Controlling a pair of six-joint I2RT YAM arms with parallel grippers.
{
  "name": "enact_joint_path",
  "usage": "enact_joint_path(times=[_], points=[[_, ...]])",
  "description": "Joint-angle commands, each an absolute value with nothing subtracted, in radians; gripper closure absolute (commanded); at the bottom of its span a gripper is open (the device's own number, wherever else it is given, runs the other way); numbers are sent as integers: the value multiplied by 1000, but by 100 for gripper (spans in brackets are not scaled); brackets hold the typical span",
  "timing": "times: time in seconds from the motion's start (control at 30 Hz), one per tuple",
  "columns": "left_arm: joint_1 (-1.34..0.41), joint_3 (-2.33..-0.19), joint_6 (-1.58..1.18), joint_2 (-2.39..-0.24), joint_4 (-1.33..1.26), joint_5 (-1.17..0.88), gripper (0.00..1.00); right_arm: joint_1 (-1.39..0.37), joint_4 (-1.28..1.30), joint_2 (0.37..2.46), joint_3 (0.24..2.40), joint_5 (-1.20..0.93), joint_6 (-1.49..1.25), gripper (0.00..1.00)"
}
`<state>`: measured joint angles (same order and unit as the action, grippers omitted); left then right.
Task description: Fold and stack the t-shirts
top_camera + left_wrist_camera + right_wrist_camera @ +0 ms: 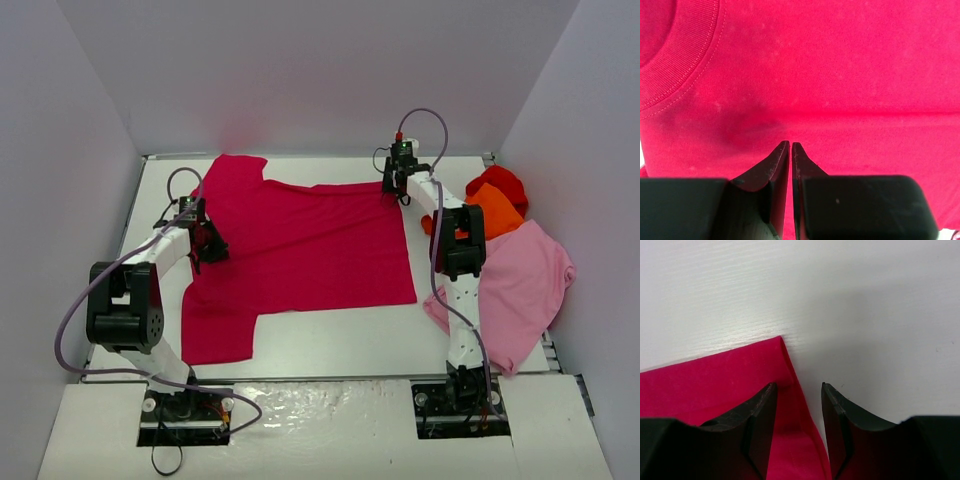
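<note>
The crimson-magenta t-shirt (300, 250) lies spread flat on the white table (330, 340), its ribbed collar (675, 65) toward the left. My left gripper (205, 240) is over the cloth just beside the collar; in the left wrist view it (790, 144) has its jaws shut, with only a thin slit between them. My right gripper (395, 190) is at the shirt's far right corner; in the right wrist view it (799, 385) is open and straddles the shirt's edge (790, 365). The light pink (520, 285), orange (495, 210) and bright red (500, 183) shirts lie heaped at the right.
White walls enclose the table at the left, back and right. The heap of shirts reaches the right wall, close to the right arm's elbow (460, 245). Bare table shows in front of the crimson shirt.
</note>
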<state>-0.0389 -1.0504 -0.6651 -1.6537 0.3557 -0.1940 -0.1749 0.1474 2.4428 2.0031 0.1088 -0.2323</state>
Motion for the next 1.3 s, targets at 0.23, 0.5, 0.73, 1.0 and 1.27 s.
enact_joint_path(times=[0.23, 0.5, 0.73, 1.0, 1.27], points=[[-52, -1072, -655, -1653, 331, -196, 95, -172, 44, 2429, 1996, 114, -228, 63], [-54, -1068, -650, -1655, 333, -187, 95, -170, 24, 2459, 2031, 57, -248, 65], [-61, -1071, -646, -1667, 330, -184, 95, -169, -44, 2444, 1994, 37, -250, 81], [-65, -1074, -645, -1679, 330, -185, 95, -171, -64, 2430, 1973, 33, -235, 100], [-70, -1077, -642, -1687, 327, -187, 95, -172, -118, 2399, 1935, 27, -225, 100]])
